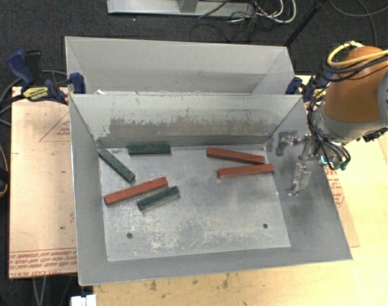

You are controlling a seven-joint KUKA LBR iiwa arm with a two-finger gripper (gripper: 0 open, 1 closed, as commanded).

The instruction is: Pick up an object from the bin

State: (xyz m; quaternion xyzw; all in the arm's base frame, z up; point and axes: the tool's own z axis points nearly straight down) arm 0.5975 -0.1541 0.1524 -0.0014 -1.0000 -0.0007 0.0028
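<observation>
Progress looks slight to us: the gripper (295,185) hangs over the right sloping wall of the bin (200,234) with no thing seen in it, and we cannot tell whether it is apart or together. Just to its left lie two red bars, the far one (235,155) and the near one (246,169). A third red bar (136,190) and three dark green bars (149,149) lie well apart at the left. Grasp and lift remain, we judge.

even, bright light with a dull sheen on the bin (200,225).
</observation>
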